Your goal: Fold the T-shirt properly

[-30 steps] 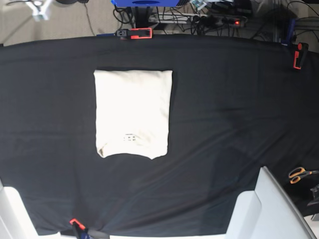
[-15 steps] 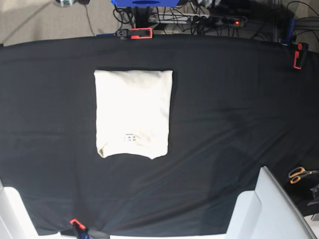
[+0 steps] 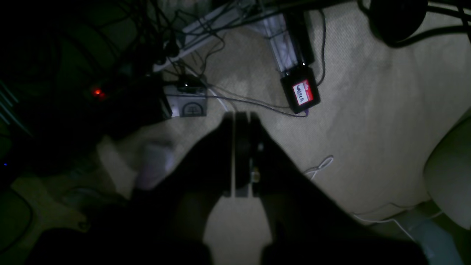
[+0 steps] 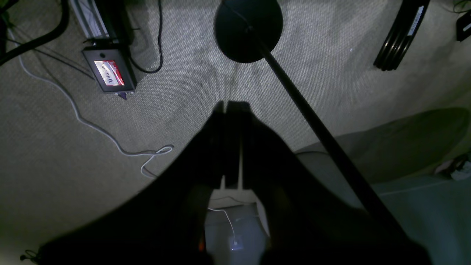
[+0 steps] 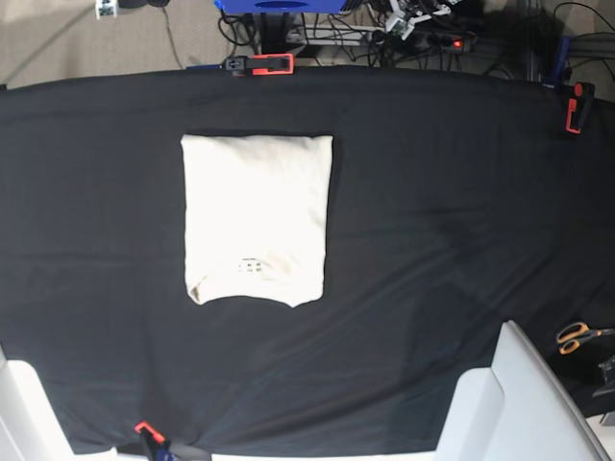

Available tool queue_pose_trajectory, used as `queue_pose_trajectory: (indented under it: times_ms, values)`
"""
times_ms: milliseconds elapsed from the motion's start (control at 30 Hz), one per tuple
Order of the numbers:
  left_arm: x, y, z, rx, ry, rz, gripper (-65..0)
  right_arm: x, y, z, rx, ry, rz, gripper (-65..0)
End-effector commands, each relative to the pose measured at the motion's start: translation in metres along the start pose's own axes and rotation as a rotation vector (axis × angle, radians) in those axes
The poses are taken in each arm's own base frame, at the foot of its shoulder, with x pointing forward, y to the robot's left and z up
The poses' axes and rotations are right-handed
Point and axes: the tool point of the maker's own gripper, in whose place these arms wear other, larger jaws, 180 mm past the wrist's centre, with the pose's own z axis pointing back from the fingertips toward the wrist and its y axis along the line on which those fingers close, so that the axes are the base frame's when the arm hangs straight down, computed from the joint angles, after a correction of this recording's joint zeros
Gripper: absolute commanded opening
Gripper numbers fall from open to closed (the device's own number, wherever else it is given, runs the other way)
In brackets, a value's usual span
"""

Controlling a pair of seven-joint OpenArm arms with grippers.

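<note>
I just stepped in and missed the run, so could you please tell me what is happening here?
Nothing is being handled right now. The T-shirt lies folded into a neat rectangle on the black tablecloth. The left hand and right hand are both shut and empty, pointing at the carpeted floor away from the table.

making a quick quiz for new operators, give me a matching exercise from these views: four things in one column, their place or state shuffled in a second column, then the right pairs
Things:
1. T-shirt
2. scissors
3. left hand
4. red clamp

Places or states:
A. shut, held over the carpeted floor
B. on the far edge of the black tablecloth
C. folded into a rectangle, lying flat on the cloth
D. orange-handled, by the base view's right edge

Pairs: 1-C, 2-D, 3-A, 4-B
</note>
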Motion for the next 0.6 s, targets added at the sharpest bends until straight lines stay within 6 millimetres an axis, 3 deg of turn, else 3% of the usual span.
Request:
queue_pose_trajectory:
  times_ms: [0,100,567]
  values:
    - [-0.0146,0.0001,0.0037,0.002,0.025,0.003,-65.0,-0.0128,-0.0099,0.0016,-0.018,0.022,0.008,-65.0]
    - [-0.0146,0.0,0.0037,0.002,0.025,0.001,-65.0,-0.0207,-0.0093,0.0027,-0.018,0.034,0.011,-65.0]
    - [-0.0101,-0.0002,0.0025,0.002,0.017,-0.001,-65.0,-0.0167,-0.0123,0.0021,-0.023,0.028,0.01,-65.0]
